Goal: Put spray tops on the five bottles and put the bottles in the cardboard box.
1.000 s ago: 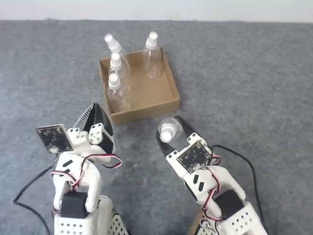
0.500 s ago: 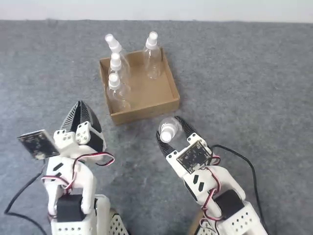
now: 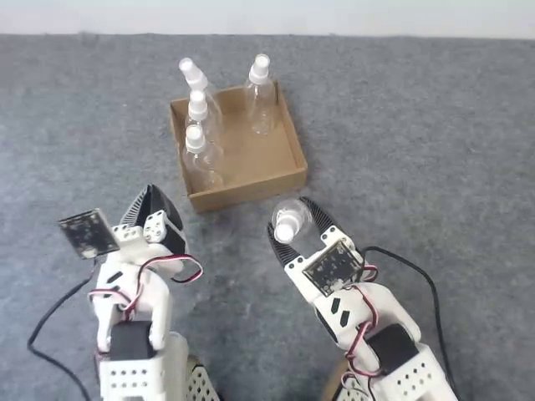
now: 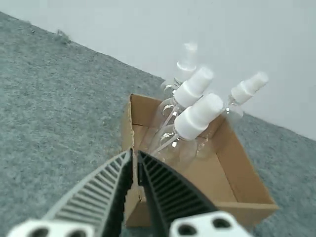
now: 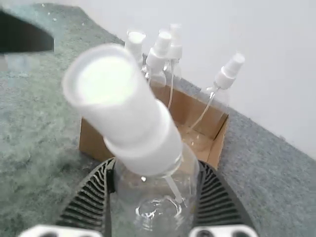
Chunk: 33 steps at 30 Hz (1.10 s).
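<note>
Clear plastic bottle with white spray top [image 5: 148,148]: clamped in my right hand [image 3: 292,215], just short of the brown cardboard box [image 3: 251,194]. Four capped bottles [image 3: 201,138] crowd its left and far sides; bare floor lies near-right. I'd lift over the rim and lower there. Left hand [image 4: 132,157]: closed, empty, over the grey carpeted desk [image 3: 435,134], well apart

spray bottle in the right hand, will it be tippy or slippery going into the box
Probably light: the spray bottle looks clear and empty, its dip tube showing. Its smooth round wall might twist in the right hand. Tall and narrow under a bulky spray top, it seems apt to tip in the cardboard box, perhaps against the four bottles standing there.
</note>
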Each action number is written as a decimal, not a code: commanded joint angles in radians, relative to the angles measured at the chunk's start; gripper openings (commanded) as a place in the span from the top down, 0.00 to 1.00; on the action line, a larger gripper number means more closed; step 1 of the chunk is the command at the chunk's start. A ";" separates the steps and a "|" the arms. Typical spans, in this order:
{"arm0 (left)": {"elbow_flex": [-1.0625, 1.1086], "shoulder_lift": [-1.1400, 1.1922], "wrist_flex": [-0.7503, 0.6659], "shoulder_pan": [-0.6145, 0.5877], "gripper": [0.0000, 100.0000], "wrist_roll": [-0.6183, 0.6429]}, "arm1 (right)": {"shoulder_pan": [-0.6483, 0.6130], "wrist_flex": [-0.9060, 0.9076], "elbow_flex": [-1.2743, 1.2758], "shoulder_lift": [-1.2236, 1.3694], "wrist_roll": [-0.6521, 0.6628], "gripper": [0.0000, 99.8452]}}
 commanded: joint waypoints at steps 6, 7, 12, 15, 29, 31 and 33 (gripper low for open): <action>0.039 -0.014 -0.104 0.000 0.99 -0.064 | 0.007 -0.001 -0.227 -0.007 0.005 0.99; 0.039 -0.014 -0.103 0.000 0.99 -0.064 | 0.007 -0.001 -0.250 -0.002 0.005 0.99; 0.039 -0.014 -0.103 0.000 0.99 -0.064 | 0.005 -0.002 -0.413 0.159 0.005 0.99; 0.039 -0.014 -0.103 0.000 0.99 -0.066 | 0.005 -0.005 -0.529 0.323 0.005 0.99; 0.039 -0.014 -0.101 -0.006 0.99 -0.069 | 0.015 -0.087 -0.838 0.866 0.003 0.99; 0.039 -0.014 -0.101 -0.006 0.99 -0.069 | 0.028 -0.127 -0.852 0.923 0.003 0.99; 0.039 -0.014 -0.101 -0.006 0.99 -0.069 | 0.036 -0.156 -0.870 0.981 0.003 0.99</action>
